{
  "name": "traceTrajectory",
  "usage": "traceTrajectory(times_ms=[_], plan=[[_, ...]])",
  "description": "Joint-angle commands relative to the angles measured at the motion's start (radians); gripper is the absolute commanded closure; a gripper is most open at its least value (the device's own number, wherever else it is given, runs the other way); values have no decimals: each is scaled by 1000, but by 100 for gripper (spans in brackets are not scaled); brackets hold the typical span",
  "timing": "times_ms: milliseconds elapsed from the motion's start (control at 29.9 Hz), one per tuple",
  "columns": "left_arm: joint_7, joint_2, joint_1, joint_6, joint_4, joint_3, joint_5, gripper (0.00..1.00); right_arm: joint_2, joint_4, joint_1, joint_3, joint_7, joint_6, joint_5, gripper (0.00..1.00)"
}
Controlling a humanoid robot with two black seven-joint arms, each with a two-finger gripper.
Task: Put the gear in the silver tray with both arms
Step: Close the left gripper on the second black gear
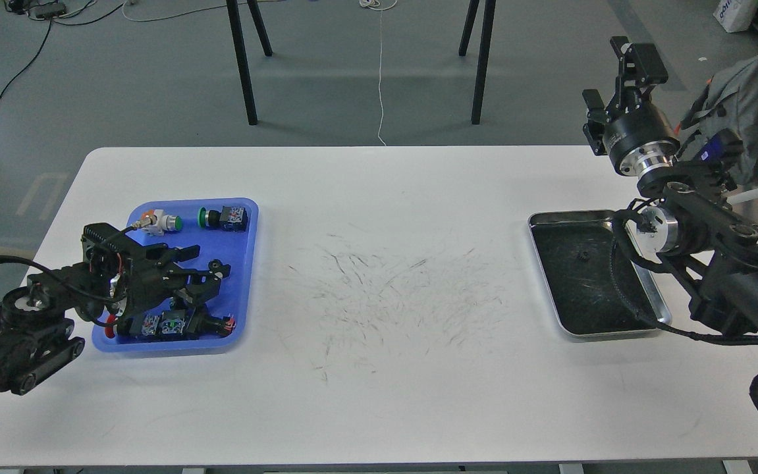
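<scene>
The silver tray (566, 216) lies at the table's right, with a dark scratched bottom and one small dark piece (583, 254) on it, too small to tell what it is. My left gripper (202, 262) hangs low over the blue tray (237, 247) at the left. Its fingers are spread, with blue showing between them. A small black round part (219, 266), possibly the gear, sits at the lower fingertip. My right gripper (618, 79) is raised high beyond the table's far right edge, open and empty. Its forearm crosses the silver tray's right side.
The blue tray holds several push-button switches: a green and white one (161, 222), a green and black one (224, 217), and red ones (168, 326) at its front. The white table (379, 368) has scuff marks in the middle. Black stand legs (243, 66) are behind it.
</scene>
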Motion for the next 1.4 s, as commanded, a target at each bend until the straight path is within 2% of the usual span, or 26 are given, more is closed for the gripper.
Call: traceTrajectory(times_ms=[0,134,334,568,936,1203,1371], plan=[[0,-1,7,4,8,1,0,36,0,1,0,-1,0,0,0,5],[0,1,9,6,11,-1,0,46,0,0,0,1,0,0,0,5],[0,-1,10,17,14,-1,0,51,0,2,-5,-1,0,0,0,5],[0,-3,13,18,12,-1,0,62,0,0,-9,-2,0,0,0,5],[0,-3,12,18,1,-1,-6,69,-1,2,-21,-13,0,0,0,5],[0,-1,7,0,3,-2,-22,85,0,0,-21,-15,0,0,-3,5],[0,8,3,0,-2,-4,-22,87,0,-2,-21,-16,0,0,-3,5]])
